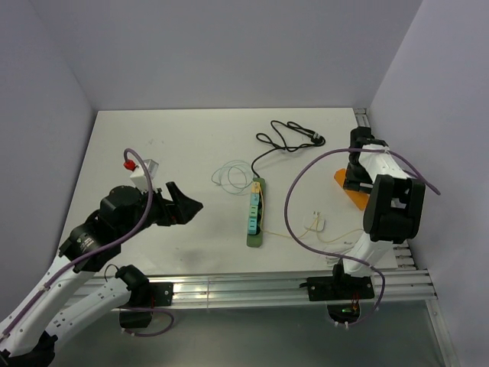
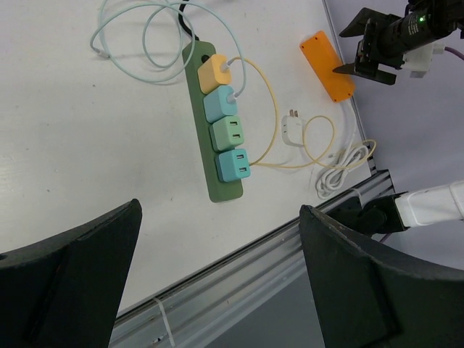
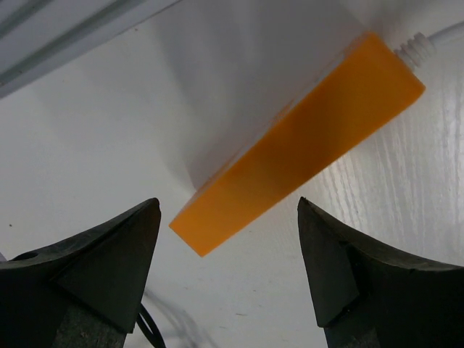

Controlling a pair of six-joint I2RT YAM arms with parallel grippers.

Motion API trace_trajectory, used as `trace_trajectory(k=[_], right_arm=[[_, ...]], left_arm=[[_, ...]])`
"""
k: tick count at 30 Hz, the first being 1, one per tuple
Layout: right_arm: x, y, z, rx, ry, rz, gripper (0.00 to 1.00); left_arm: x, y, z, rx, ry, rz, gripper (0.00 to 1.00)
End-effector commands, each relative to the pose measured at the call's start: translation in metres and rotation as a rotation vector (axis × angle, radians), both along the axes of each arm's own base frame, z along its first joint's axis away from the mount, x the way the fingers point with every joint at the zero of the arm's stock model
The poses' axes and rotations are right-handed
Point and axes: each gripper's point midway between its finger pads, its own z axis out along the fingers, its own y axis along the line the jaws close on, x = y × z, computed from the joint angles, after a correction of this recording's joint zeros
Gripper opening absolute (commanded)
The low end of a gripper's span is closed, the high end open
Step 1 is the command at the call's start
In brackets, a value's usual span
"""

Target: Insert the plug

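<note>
A green power strip [image 1: 256, 212] lies mid-table with several coloured USB adapters in it; in the left wrist view [image 2: 205, 156] the adapters are yellow [image 2: 212, 72], blue, green and teal. A loose white plug [image 1: 315, 222] on a cream cable lies to its right and also shows in the left wrist view [image 2: 292, 133]. My left gripper [image 1: 187, 200] is open and empty, hovering left of the strip [image 2: 220, 208]. My right gripper [image 1: 351, 182] is open and empty, just above an orange box [image 3: 290, 141] at the right edge.
A black cable [image 1: 286, 138] coils at the back. A pale blue cable [image 1: 229, 176] loops left of the strip's far end. A coiled white cable [image 2: 346, 163] lies by the aluminium rail [image 1: 252, 287] at the near edge. Walls enclose the left, back and right.
</note>
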Motion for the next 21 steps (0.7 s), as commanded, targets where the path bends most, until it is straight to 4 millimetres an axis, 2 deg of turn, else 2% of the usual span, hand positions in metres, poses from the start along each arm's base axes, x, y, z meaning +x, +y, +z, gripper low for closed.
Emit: trace_trajectory(k=[1,4,6,10,12,14,15,16,17,19,20,21], right_arm=[[0.005,-0.022,0.001,-0.067,-0.016,-0.012,0.83],[-0.002,-0.024,-0.017,-0.038,0.024,-0.027,0.81],[0.0,-0.021,-0.032,-0.001,0.036,-0.021,0.78],[0.007,-0.022,-0.047,0.038,0.061,0.008,0.74],[0.008,-0.02,-0.056,0.054,0.093,0.021,0.69],[0.014,-0.018,-0.058,0.062,0.084,0.041,0.48],[0.017,-0.013,-0.059,0.089,0.076,0.077,0.32],[0.023,-0.009,-0.059,0.104,0.06,0.099,0.07],[0.029,-0.007,-0.059,0.114,0.045,0.136,0.0],[0.05,0.003,-0.045,0.129,-0.008,0.201,0.0],[0.061,0.006,-0.034,0.114,-0.035,0.237,0.0],[0.081,0.009,-0.012,0.08,-0.075,0.3,0.0]], left_arm=[[-0.001,-0.002,0.013,-0.008,-0.041,-0.024,0.95],[-0.001,-0.005,0.012,-0.012,-0.035,-0.036,0.95],[0.0,-0.007,0.012,-0.017,-0.031,-0.037,0.95],[0.0,-0.005,0.011,-0.014,-0.023,-0.028,0.95],[-0.001,-0.004,0.012,-0.018,-0.019,-0.019,0.95],[-0.001,-0.003,0.014,-0.029,-0.02,-0.013,0.95],[-0.001,-0.002,0.015,-0.031,-0.021,-0.009,0.95],[-0.001,-0.001,0.016,-0.031,-0.023,-0.006,0.95],[-0.002,-0.001,0.016,-0.032,-0.02,-0.005,0.95],[-0.002,-0.001,0.019,-0.032,-0.024,-0.006,0.94],[-0.003,-0.001,0.02,-0.029,-0.025,-0.009,0.92],[-0.003,0.0,0.024,-0.038,-0.031,-0.006,0.9]])
